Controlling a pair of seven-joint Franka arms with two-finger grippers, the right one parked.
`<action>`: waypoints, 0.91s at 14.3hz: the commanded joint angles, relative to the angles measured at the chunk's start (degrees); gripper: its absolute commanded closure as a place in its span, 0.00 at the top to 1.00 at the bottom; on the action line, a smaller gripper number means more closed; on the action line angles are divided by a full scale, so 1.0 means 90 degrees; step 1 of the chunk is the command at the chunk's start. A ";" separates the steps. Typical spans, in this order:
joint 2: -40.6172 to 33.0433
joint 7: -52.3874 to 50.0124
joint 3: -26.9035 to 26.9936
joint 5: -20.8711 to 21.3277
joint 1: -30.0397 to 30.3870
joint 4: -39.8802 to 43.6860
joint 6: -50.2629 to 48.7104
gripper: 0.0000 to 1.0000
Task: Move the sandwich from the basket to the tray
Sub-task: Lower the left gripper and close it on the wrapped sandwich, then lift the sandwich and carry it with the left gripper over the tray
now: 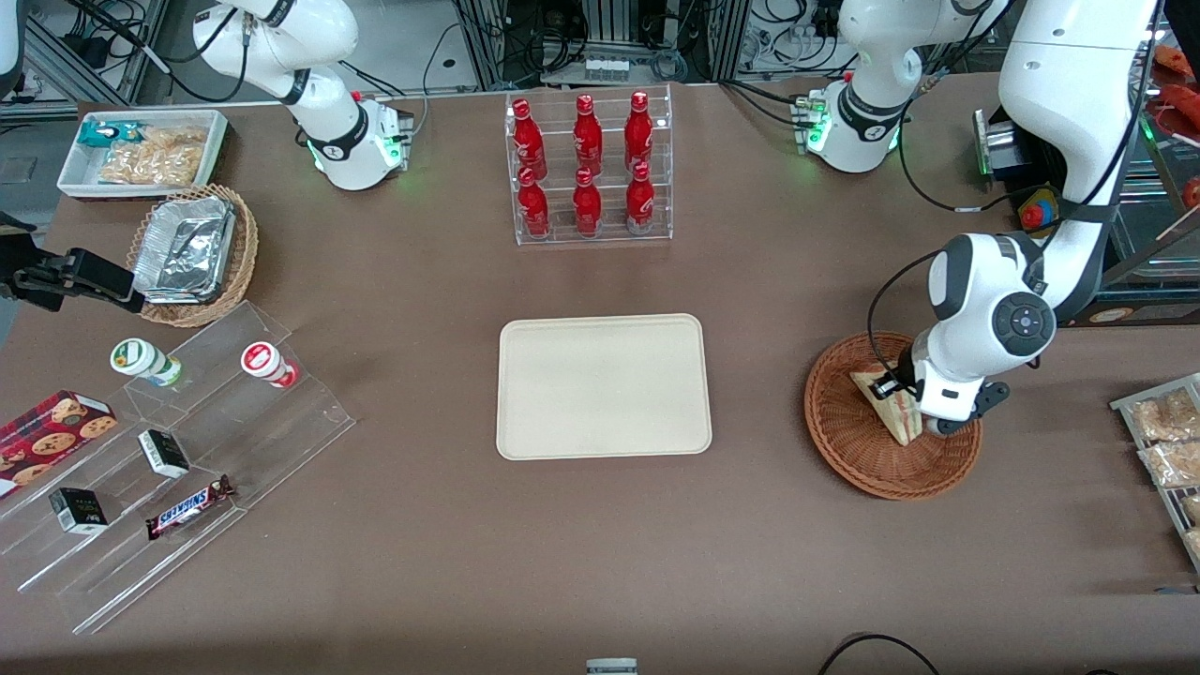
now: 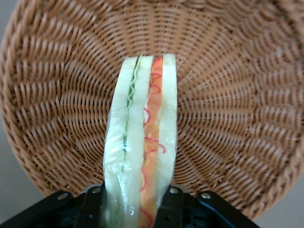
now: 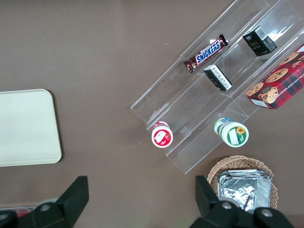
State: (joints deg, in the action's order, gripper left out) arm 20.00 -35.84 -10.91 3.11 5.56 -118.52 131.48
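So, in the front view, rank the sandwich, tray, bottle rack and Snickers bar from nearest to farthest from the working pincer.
1. Sandwich, in the basket, at the pincer.
2. Tray, mid-table.
3. Bottle rack, farther from the camera than the tray.
4. Snickers bar, toward the parked arm's end.

Chocolate bar [image 3: 206, 52]: you can read "SNICKERS" on its wrapper.
Small black boxes [image 3: 260, 41]: their print looks too small for you to read.
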 commanded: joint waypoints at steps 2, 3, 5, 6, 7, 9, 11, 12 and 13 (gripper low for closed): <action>-0.0229 0.0407 -0.0164 -0.0004 -0.0061 0.0356 -0.0322 0.06; -0.0317 0.0775 -0.0358 -0.0014 -0.0080 0.0424 -0.0380 0.06; -0.0386 0.1451 -0.0953 -0.0091 -0.0265 0.0531 -0.0643 0.06; -0.0367 0.1211 -0.1169 -0.0082 -0.0421 0.0619 -0.0712 0.06; -0.0347 0.0928 -0.1287 -0.0082 -0.0635 0.0668 -0.0732 0.06; -0.0065 0.0371 -0.1337 -0.0082 -0.1395 0.0950 -0.0732 0.06; 0.0519 0.0174 -0.1337 -0.0024 -0.2011 0.1447 -0.0732 0.06; 0.0745 -0.0097 -0.1327 -0.0043 -0.2439 0.1730 -0.0742 0.06; 0.1066 -0.0593 -0.1279 0.0025 -0.2811 0.2071 -0.0742 0.06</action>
State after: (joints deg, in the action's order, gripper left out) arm 22.71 -36.24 -23.52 2.89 -14.30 -107.81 126.19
